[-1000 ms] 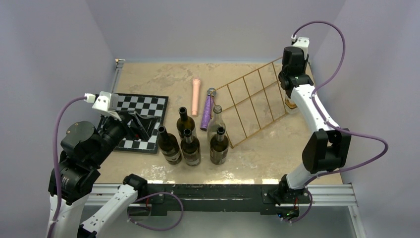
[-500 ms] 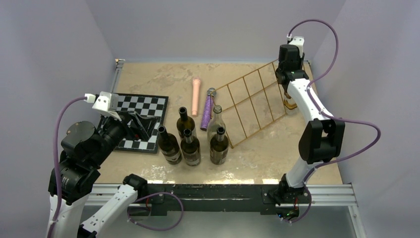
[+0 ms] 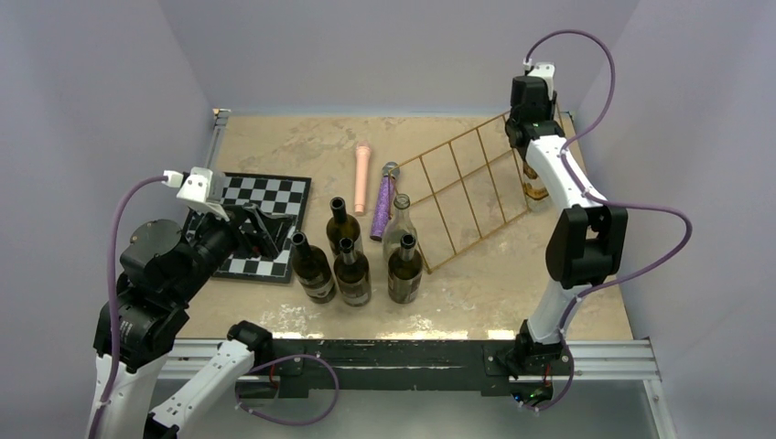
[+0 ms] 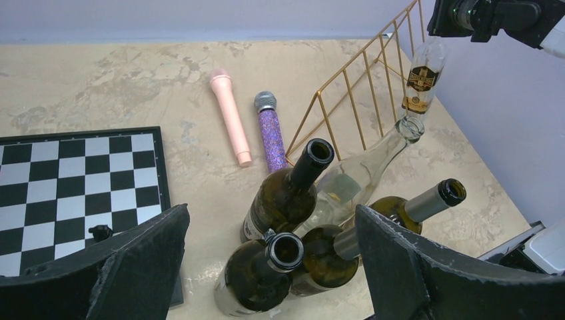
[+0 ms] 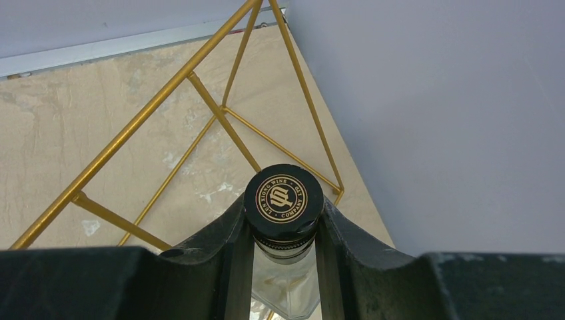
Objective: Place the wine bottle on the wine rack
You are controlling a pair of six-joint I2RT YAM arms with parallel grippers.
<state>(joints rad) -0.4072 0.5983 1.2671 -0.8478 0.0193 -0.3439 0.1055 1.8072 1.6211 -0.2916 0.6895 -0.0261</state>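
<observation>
Holding clear black-capped glass wine bottle [image 5: 283, 200], neck pinched in right gripper [image 5: 283, 228], beside golden wire wine rack [image 5: 193, 75]; racking-ready, probably.

Wine rack [image 5: 190, 75]: thin gold metal wire, slight sheen. Wine bottle [image 5: 285, 283]: clear glossy glass; cap [image 5: 284, 198] black matt w/ gold print. Right fingers [image 5: 373, 267]: black plastic, rough matt. Desk [image 3: 274, 146]: mottled beige, stone-look, matt. Dark bottles [image 4: 280, 200]: glossy glass. Purple mic [image 4: 271, 140]: glitter body, metal mesh head. Pink mic [image 4: 230, 113]: smooth matt.
</observation>
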